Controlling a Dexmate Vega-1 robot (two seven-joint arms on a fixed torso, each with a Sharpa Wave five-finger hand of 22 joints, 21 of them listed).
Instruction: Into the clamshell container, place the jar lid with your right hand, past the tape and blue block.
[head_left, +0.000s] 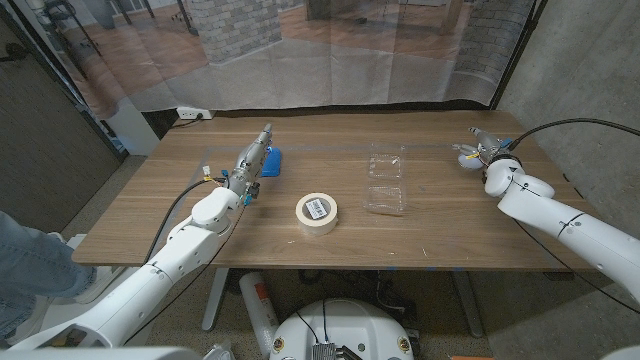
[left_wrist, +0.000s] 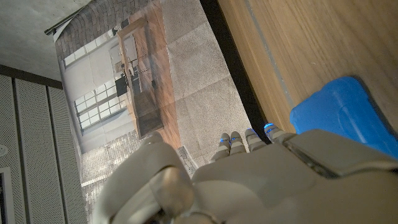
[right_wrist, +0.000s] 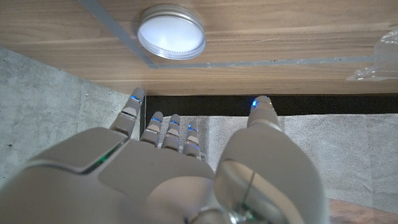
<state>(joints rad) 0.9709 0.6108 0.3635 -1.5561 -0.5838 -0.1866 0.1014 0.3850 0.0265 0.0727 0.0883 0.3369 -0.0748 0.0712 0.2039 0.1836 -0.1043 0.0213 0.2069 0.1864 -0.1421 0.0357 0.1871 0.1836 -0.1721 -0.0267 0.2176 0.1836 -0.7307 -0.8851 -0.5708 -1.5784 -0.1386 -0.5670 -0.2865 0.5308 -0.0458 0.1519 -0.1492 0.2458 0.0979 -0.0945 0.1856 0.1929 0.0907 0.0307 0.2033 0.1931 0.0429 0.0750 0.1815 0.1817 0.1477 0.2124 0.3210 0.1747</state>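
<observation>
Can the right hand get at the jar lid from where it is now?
Probably yes. The right hand is open, holding nothing, and the lid lies bare on the table below the hand, with nothing between them.

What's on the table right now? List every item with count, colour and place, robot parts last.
Jar lid: one, silver metal, far right of the table by the right hand.
Clamshell container: one, clear plastic, open, right of table centre.
Tape: one roll, cream white, table centre.
Blue block: one, blue, far left part of the table, at the left hand.
Table: one, brown wood.
Person's leg: one, blue jeans, picture's left edge.
Left hand: by the blue block.
Right hand: open, near the lid, holding nothing.
</observation>
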